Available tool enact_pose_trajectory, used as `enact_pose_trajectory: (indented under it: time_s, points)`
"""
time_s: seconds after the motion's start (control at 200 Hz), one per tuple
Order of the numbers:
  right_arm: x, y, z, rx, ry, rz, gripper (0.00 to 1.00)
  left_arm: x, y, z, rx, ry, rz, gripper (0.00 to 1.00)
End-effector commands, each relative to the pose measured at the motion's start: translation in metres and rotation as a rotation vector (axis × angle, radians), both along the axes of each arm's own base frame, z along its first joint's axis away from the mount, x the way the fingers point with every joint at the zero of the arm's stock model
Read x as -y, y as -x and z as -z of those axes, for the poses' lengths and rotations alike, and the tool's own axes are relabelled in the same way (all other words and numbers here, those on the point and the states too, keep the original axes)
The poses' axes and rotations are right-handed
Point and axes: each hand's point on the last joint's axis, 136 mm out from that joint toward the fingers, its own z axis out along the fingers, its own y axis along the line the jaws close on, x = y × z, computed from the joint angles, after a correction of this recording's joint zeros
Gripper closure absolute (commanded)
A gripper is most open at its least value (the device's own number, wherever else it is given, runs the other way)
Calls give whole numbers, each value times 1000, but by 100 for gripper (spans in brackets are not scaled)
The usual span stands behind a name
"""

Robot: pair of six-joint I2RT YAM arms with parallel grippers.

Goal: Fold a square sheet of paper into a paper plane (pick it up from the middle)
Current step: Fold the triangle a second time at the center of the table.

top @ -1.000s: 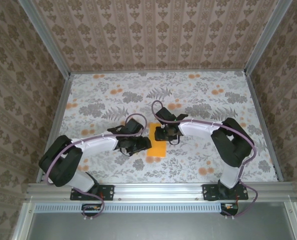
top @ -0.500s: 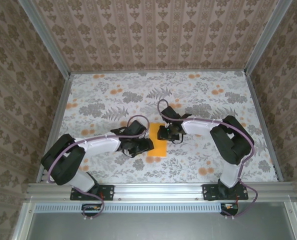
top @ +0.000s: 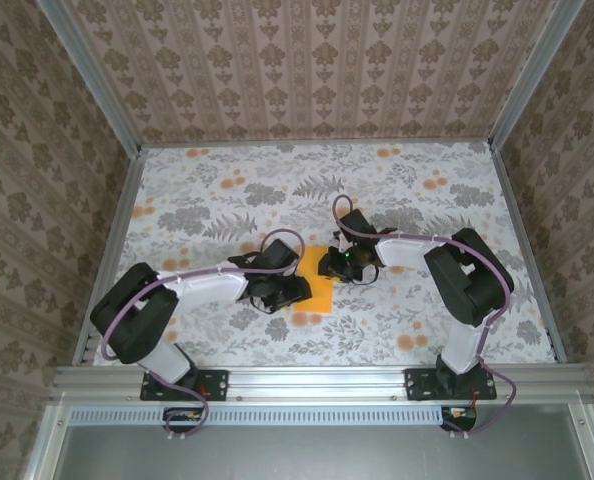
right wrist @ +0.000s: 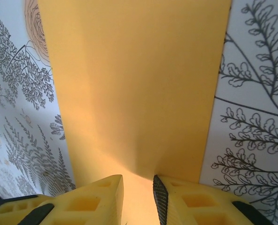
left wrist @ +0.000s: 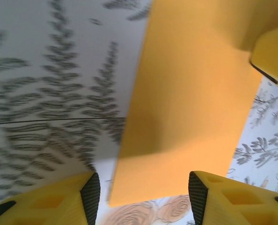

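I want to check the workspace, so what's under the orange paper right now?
The square sheet of paper lies on the leaf-and-flower patterned table; grey ferns and an orange flower show around its edges. Whatever pattern lies directly beneath is covered.

Overhead view from behind, wrist views close, sharing paper (top: 317,287)

I can read no text, label, brand or number anywhere from here. The tablecloth (top: 227,190) across the frame's middle carries printed leaves and flowers. The walls (top: 307,60) along the top carry repeating ornament.
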Motion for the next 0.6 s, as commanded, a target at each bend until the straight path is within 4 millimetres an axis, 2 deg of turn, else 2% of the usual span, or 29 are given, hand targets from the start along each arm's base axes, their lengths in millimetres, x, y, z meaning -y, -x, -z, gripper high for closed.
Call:
enact_pose_trajectory:
  time_s: [0.0, 0.145, 0.365, 0.595]
  points:
    - [25, 20, 44, -97, 122, 32, 72, 19, 1, -8, -4, 42, 28, 47]
    - [26, 21, 45, -95, 129, 30, 72, 11, 4, -4, -13, -19, 19, 48]
    - [29, 20, 45, -91, 141, 34, 73, -7, 4, -9, 15, -99, -20, 42]
    - [30, 21, 46, -92, 142, 32, 73, 9, 13, -14, -12, -84, 39, 37]
